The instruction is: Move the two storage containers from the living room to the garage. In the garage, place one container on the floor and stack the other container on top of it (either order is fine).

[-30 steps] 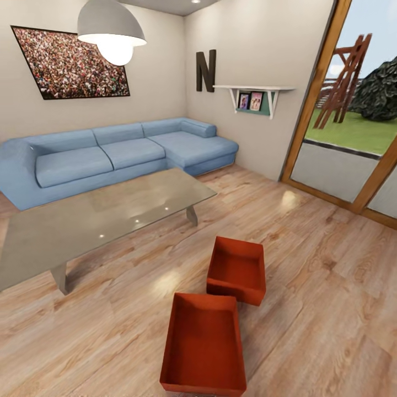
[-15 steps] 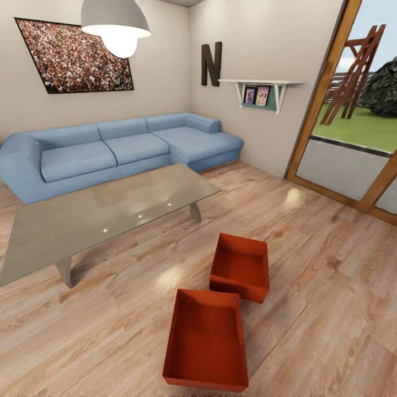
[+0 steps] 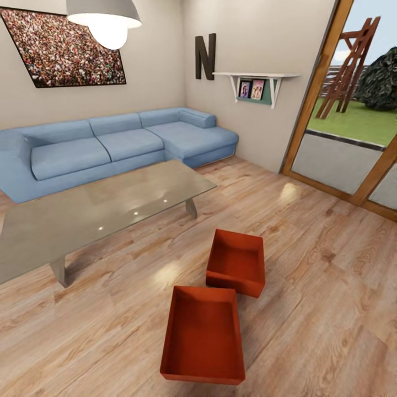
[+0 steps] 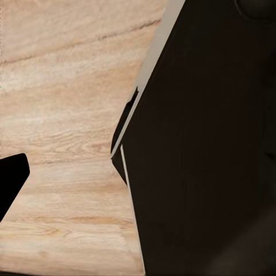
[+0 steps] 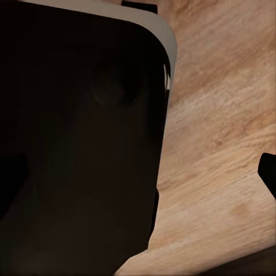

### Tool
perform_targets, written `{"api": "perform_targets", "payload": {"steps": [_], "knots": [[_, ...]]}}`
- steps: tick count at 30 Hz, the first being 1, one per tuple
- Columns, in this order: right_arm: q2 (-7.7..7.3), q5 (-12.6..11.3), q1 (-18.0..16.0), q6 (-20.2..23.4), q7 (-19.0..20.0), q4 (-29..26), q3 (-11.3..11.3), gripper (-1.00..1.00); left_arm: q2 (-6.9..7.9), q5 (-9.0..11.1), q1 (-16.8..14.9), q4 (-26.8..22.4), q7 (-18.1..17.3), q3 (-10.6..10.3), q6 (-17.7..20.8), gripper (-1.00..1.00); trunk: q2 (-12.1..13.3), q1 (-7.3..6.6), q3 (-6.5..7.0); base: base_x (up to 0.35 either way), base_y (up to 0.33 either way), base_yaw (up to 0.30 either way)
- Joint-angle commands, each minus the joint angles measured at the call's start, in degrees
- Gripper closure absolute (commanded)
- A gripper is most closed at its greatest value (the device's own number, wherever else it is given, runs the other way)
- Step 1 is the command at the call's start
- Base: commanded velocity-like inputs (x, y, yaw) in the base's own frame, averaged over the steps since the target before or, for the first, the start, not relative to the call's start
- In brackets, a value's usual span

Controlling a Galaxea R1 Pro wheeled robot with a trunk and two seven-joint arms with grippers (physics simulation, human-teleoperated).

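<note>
1. At the far left of the head view, a framed picture of a dense crowd (image 3: 66,49) hangs on the cream wall, with a lit pendant lamp (image 3: 106,22) in front of it.
2. Below them, a blue sectional sofa (image 3: 116,143) runs along the wall and turns the corner.
3. In front of the sofa stands a glass-topped coffee table (image 3: 94,212) on light wood-plank flooring (image 3: 331,309).
4. Right of the table, two red-orange storage containers rest on the planks in the living room. The nearer container (image 3: 204,333) is low in the centre, open side up. The farther container (image 3: 236,263) sits just beyond it and slightly to the right, one corner close to the nearer one's rim.
5. Above, a dark letter N (image 3: 205,56) and a white wall shelf (image 3: 256,82) with small photos are fixed on the wall.
6. At the far right, a wood-framed glass door (image 3: 314,94) looks onto grass.
7. Each wrist view shows dark robot body over wood planks; whether either claw is open or closed cannot be told.
</note>
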Motion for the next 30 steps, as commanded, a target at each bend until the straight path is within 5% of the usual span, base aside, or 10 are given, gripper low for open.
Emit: {"api": "perform_targets", "payload": {"steps": [1,30], "knots": [[0.01,-0.58,-0.07,-0.34,0.17,0.18,0.47,-1.00,-0.02,-0.05,-0.01,-0.01,0.04,0.32,-0.12,-1.00,-0.02,0.00,-0.13,0.000,0.000,-0.087],[0.01,-0.51,-0.07,-0.38,0.03,0.15,0.49,-1.00,-0.02,-0.05,-0.01,-0.01,0.05,0.32,-0.12,-1.00,-0.02,0.00,-2.82,0.000,0.000,-0.019]]}}
